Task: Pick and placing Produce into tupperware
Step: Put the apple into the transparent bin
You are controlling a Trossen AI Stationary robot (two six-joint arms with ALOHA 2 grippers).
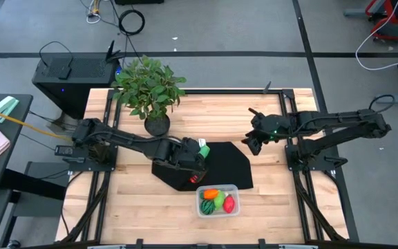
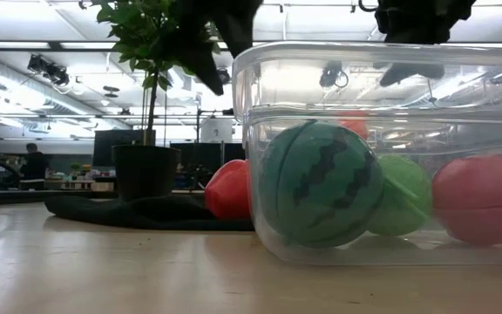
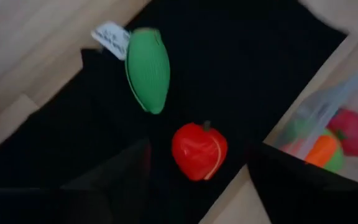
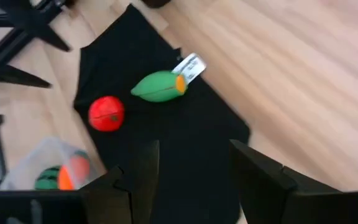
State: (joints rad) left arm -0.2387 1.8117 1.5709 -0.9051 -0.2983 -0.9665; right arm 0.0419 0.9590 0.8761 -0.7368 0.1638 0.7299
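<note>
Produce is being moved piece by piece into the tupperware [image 1: 218, 200], which is sitting on the tabletop [image 1: 275, 207] just off the near edge of the black mat [image 1: 230, 166] and already holding 4 pieces: a striped melon [image 2: 319, 183], a light green fruit [image 2: 403, 194], an orange piece [image 1: 211, 194] and a red one [image 1: 229, 203]. The left end effector [image 3: 197, 180] is hovering over the mat with its fingers spread and nothing between them; the red apple [image 3: 199, 150] is lying on the mat directly ahead of its fingertips, stem pointing away from them. The green pod [image 3: 147, 70] is lying farther out beyond the apple, its long axis running roughly away from the end effector, its orange end next to a white tag [image 4: 189, 67]. The next move probably calls for lowering straight down and straddling the apple. The right end effector [image 4: 194, 171] is waiting, spread and empty, above the bare table just off the mat's far right corner.
</note>
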